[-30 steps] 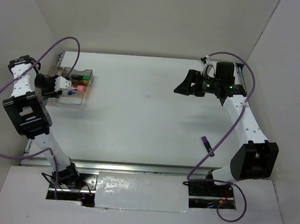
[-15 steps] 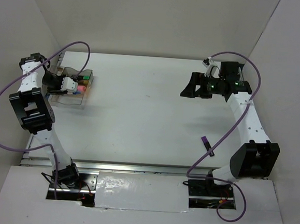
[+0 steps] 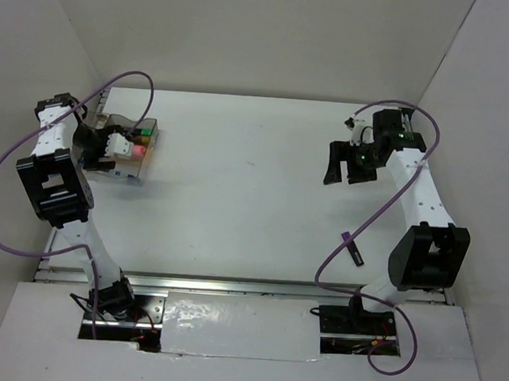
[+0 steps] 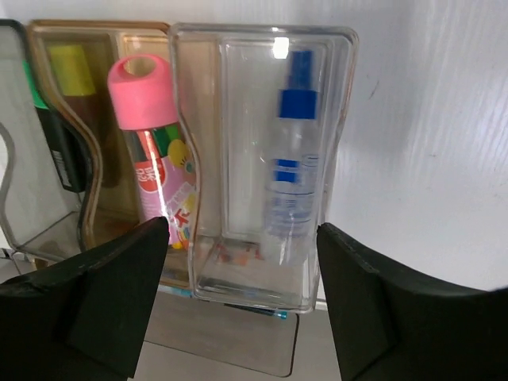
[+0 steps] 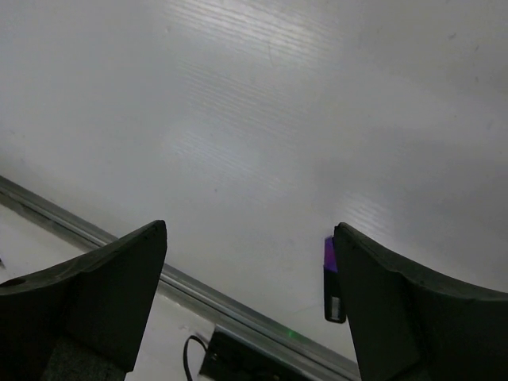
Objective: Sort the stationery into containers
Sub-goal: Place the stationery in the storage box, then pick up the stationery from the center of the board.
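The left fingers [image 4: 95, 305] are spread wide and released, with nothing between them. They hang above the containers at the far left of the table [image 3: 237, 189]. Straight below the gap sits a clear box [image 4: 346, 119] with an open top. In it a blue-capped bottle [image 4: 291, 159] lies lengthwise, cap toward the middle of the table.

Touching the clear box on its left is a tan-tinted box [image 4: 103, 28]. A pink tube [image 4: 155, 151] lies in the compartment nearest the clear box. Further left lies a yellow-ended highlighter [image 4: 71, 67]. Beside that, a green-ended highlighter [image 4: 40, 95] shows partly through another clear wall. Some small red marks and a thin blue line show at the outer end of the clear box. Whether these are pens inside or under it cannot be told.

The right fingers [image 5: 95, 294] are likewise parted and released, gripping nothing. They hover over bare table on the right side, well apart from the boxes. A purple-ended highlighter [image 5: 333, 279] lies flat on the table, close to the inner edge of one finger in the wrist view and touching neither. It rests near the metal rail [image 5: 198, 294] along the table's near edge. In the overhead view this highlighter lies by the right arm's lower link, and the arm's purple cable [image 3: 371, 226] runs past it.
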You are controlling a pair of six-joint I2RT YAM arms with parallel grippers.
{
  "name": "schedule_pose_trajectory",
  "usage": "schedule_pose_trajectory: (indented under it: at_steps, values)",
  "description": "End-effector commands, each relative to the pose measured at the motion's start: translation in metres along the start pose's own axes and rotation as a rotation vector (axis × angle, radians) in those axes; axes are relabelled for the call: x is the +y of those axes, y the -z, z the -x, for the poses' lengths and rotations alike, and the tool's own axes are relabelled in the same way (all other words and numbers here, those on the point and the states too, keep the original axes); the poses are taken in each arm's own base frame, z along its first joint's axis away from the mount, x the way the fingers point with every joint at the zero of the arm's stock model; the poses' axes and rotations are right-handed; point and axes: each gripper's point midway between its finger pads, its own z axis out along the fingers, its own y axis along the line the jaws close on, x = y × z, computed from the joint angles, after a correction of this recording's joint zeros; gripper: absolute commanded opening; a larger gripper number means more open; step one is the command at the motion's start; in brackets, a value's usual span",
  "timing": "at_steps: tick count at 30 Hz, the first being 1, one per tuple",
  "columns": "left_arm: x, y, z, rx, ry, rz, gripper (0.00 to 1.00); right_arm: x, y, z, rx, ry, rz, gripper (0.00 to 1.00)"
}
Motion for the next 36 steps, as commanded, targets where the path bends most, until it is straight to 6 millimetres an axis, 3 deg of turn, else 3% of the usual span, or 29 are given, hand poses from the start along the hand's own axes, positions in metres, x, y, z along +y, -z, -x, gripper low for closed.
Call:
schedule_pose_trajectory:
  at_steps: [1,3,5,7,9,10,11,12,13,14,15,16,18,19,23,27,36]
  values:
    - [0.03,0.036,0.025,-0.082,-0.005,0.141,0.88,-0.026,0.007,-0.027,0.085,-0.003,-0.102,0.89]
    - [0.045,0.053,0.045,-0.185,0.075,0.218,0.88,-0.032,0.006,-0.04,0.113,0.004,-0.127,0.86]
    - [0.066,0.085,0.067,-0.246,0.106,0.326,0.87,-0.039,0.008,-0.049,0.125,0.01,-0.167,0.79]
    - [0.086,0.121,0.102,-0.371,0.204,0.452,0.87,-0.046,0.004,-0.068,0.172,0.013,-0.191,0.72]
    - [0.085,0.133,0.131,-0.494,0.35,0.47,0.87,-0.05,-0.003,-0.089,0.227,0.011,-0.198,0.68]
    - [0.093,0.159,0.15,-0.516,0.312,0.555,0.88,-0.055,-0.005,-0.092,0.229,0.015,-0.218,0.65]
    - [0.09,0.163,0.167,-0.571,0.398,0.545,0.88,-0.057,-0.009,-0.105,0.259,0.01,-0.222,0.63]
    - [0.081,0.153,0.174,-0.588,0.434,0.529,0.88,-0.059,-0.011,-0.108,0.267,0.013,-0.232,0.61]
    - [0.08,0.175,0.193,-0.598,0.376,0.597,0.88,-0.062,-0.014,-0.111,0.276,0.013,-0.238,0.59]
    - [0.074,0.175,0.202,-0.609,0.38,0.598,0.87,-0.064,-0.015,-0.115,0.287,0.014,-0.244,0.58]
    - [0.061,0.16,0.212,-0.628,0.415,0.556,0.87,-0.064,-0.018,-0.123,0.306,0.01,-0.244,0.58]
    - [0.052,0.171,0.225,-0.626,0.397,0.587,0.87,-0.067,-0.022,-0.125,0.31,0.012,-0.251,0.58]
    - [0.038,0.159,0.236,-0.661,0.45,0.564,0.87,-0.074,-0.028,-0.135,0.338,0.013,-0.275,0.59]
    - [0.03,0.166,0.246,-0.68,0.453,0.577,0.87,-0.077,-0.033,-0.137,0.35,0.013,-0.282,0.6]
    - [0.006,0.157,0.27,-0.745,0.566,0.5,0.86,-0.085,-0.047,-0.146,0.396,0.011,-0.299,0.6]
    - [-0.016,0.153,0.283,-0.764,0.59,0.464,0.89,-0.085,-0.06,-0.157,0.463,0.033,-0.305,0.6]
    - [-0.035,0.138,0.29,-0.753,0.629,0.461,0.88,-0.094,-0.077,-0.172,0.557,0.077,-0.34,0.56]
